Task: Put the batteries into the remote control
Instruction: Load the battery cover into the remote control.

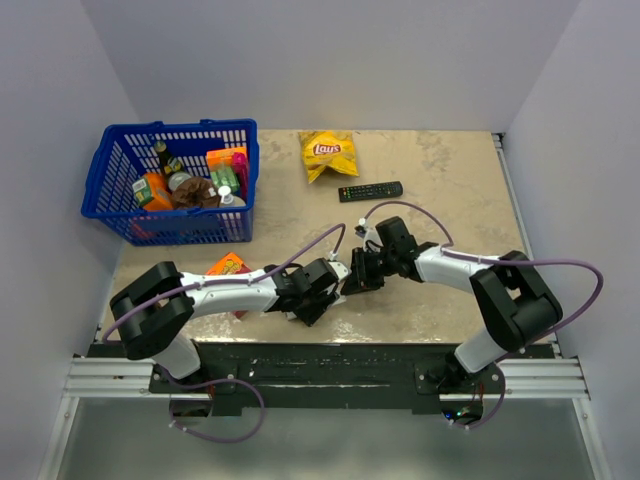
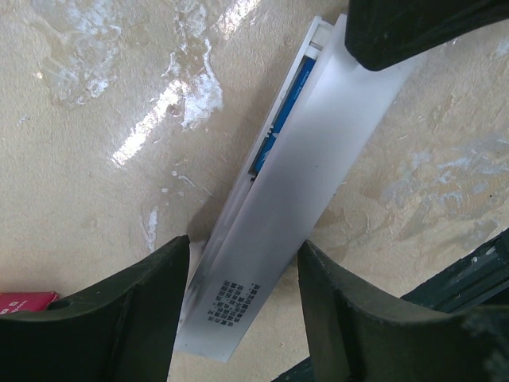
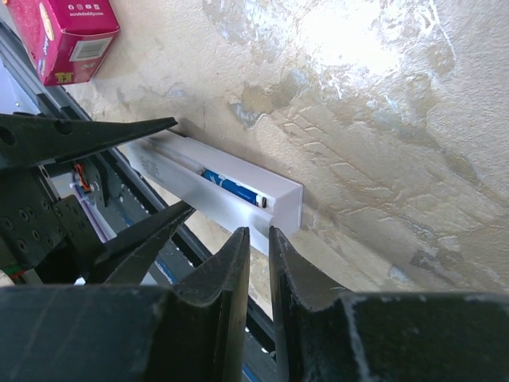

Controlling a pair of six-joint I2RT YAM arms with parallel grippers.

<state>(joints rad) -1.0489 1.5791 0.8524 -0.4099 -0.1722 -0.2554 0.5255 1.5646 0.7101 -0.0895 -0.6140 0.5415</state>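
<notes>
The white remote control [image 2: 232,208] lies on the table between the fingers of my left gripper [image 2: 242,247], which is shut on its sides. A white back strip [image 2: 318,159] lies askew over the remote, and a blue battery [image 2: 297,86] shows in the open slot beside it. In the right wrist view the same battery [image 3: 233,188] lies in the remote's [image 3: 208,208] trough. My right gripper [image 3: 258,231] hovers at the remote's end with a narrow slit between its fingertips and nothing in it. From above, both grippers [image 1: 335,285] [image 1: 358,280] meet and hide the remote.
A black remote [image 1: 370,190] and a yellow chip bag [image 1: 328,153] lie at the back. A blue basket [image 1: 180,127] of groceries stands back left. An orange box [image 1: 228,265] sits by the left arm. The table's front edge and rail [image 2: 469,270] are close.
</notes>
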